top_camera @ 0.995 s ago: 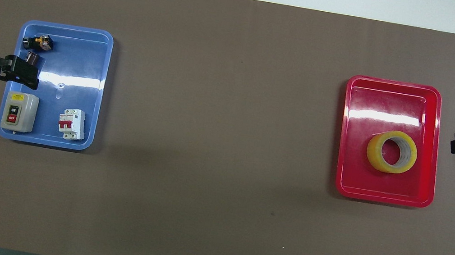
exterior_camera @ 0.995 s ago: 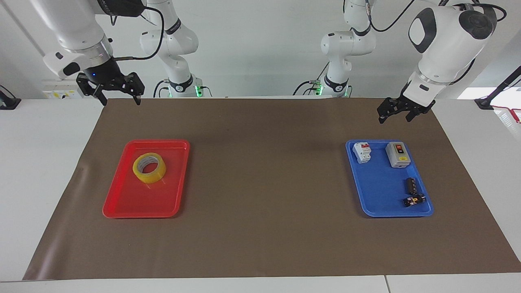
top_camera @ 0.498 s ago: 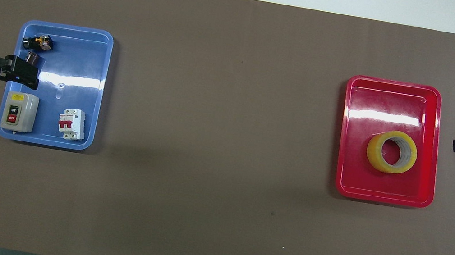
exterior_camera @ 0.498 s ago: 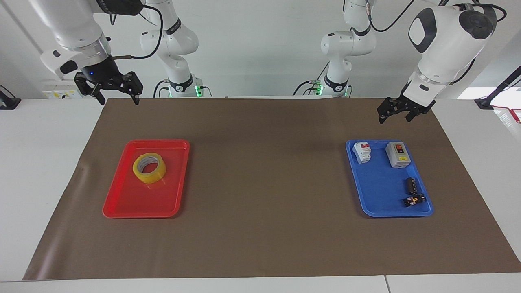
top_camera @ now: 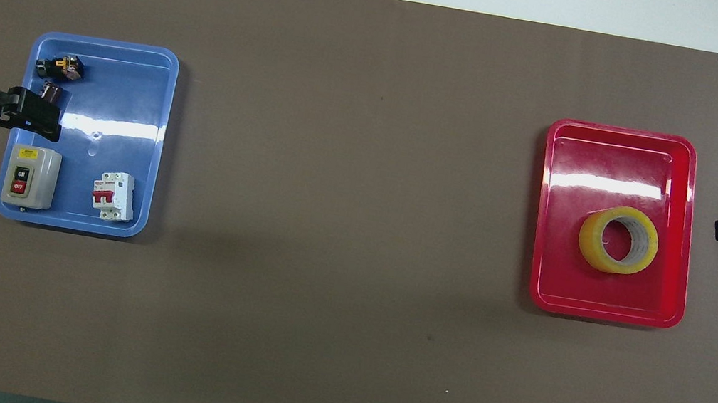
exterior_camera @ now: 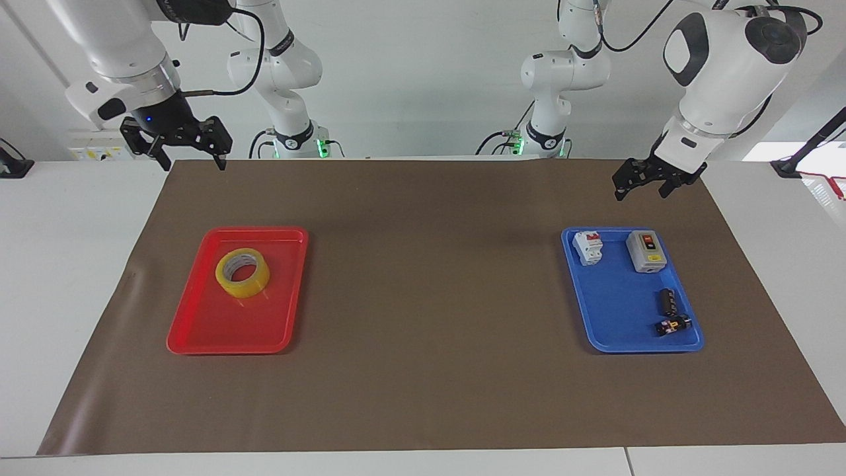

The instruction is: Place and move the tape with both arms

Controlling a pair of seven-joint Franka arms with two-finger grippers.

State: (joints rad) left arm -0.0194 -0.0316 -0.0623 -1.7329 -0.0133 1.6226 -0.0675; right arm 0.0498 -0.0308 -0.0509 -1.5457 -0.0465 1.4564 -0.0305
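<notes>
From across the table, the tape (exterior_camera: 242, 272) lies flat in the red tray (exterior_camera: 218, 334) toward the right arm's end, in the half of the tray nearer the robots. The right gripper (exterior_camera: 190, 163) hangs in the air over the mat's (exterior_camera: 429, 317) right-hand edge as seen from above, its fingers spread apart and holding nothing. The left gripper (exterior_camera: 640, 190) hovers well above the mat near the blue tray (exterior_camera: 618, 304), also with fingers parted and empty. From above, the tape (top_camera: 618, 240) sits alone in the red tray (top_camera: 625, 157). The blue tray (top_camera: 132, 86) carries a grey on/off switch box (top_camera: 29, 177), a white circuit breaker (top_camera: 113, 196) and two small dark parts (top_camera: 60, 67). The left gripper (top_camera: 31, 113) overlaps that tray's outer rim.
</notes>
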